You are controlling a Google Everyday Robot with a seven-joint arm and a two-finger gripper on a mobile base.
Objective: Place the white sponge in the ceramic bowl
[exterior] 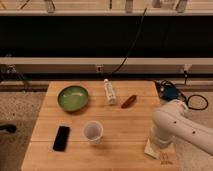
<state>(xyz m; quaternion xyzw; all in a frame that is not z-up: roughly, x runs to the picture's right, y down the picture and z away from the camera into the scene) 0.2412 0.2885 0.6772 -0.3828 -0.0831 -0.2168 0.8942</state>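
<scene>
Camera view: white arm bends over near right corner of wooden table. Gripper low at white sponge, hidden by arm; opening and hold cannot be told. Sponge flat near table's near edge. Green ceramic bowl far left, well apart. Cup, bottle between; phone in front of bowl.

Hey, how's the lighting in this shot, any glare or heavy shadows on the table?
Camera view: the table is lit evenly and warmly, with no strong glare. Camera view: the bowl shows only a faint pale sheen inside. Camera view: the area behind the table is far darker. Camera view: the gripper, low at the right front corner over the sponge, sits in the shade of the arm.
</scene>
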